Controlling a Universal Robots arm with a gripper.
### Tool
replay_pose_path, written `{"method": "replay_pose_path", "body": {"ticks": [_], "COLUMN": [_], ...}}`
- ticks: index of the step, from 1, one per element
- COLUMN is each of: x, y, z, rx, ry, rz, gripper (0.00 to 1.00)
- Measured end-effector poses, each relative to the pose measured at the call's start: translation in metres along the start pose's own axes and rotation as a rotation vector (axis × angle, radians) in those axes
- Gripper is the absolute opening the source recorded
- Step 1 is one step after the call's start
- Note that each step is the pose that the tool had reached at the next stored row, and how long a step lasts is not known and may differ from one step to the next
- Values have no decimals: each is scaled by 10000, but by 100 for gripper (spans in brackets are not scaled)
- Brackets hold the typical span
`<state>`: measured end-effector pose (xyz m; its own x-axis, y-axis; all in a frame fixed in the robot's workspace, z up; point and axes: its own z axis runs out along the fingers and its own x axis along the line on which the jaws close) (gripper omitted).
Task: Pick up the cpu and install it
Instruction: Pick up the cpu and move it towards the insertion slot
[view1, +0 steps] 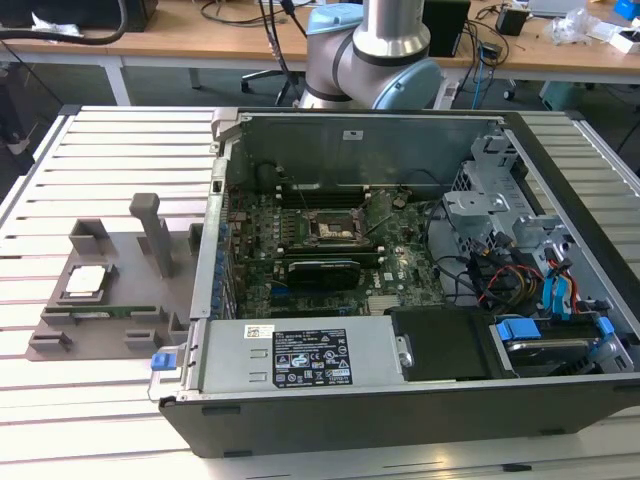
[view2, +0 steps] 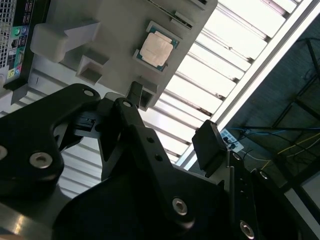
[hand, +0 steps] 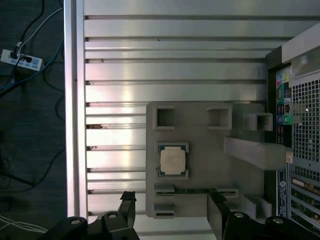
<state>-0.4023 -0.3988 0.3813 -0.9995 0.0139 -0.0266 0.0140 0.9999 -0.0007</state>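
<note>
- Silver-grey square cpu (hand: 173, 161) sits in a grey plastic tray (hand: 197, 140), at nine o'clock of the open black computer case (view1: 400, 420) in the exterior view.
- Your black gripper (hand: 171, 201) hangs above it, jaws wide and empty; pick-up and install both undone.

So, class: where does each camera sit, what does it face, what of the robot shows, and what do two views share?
Exterior view: off the arm, looking down over the open computer case at that arm behind it.
First wrist view: on the arm, looking down at the cpu on its grey fixture; the open gripper shows.
Second wrist view: on the arm, slanting past the gripper's black links toward the cpu.
Shared: both wrist views hold cpu and gripper.
</note>
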Motion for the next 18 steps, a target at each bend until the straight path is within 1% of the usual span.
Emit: {"method": "replay_pose_path", "body": {"ticks": [13, 15, 18], "x": [1, 2, 2], "y": [0, 0, 0], "z": [53, 75, 92], "rx": [0, 0, 0], "ry": [0, 0, 0], "rz": [0, 0, 0], "gripper": [68, 68, 68]}}
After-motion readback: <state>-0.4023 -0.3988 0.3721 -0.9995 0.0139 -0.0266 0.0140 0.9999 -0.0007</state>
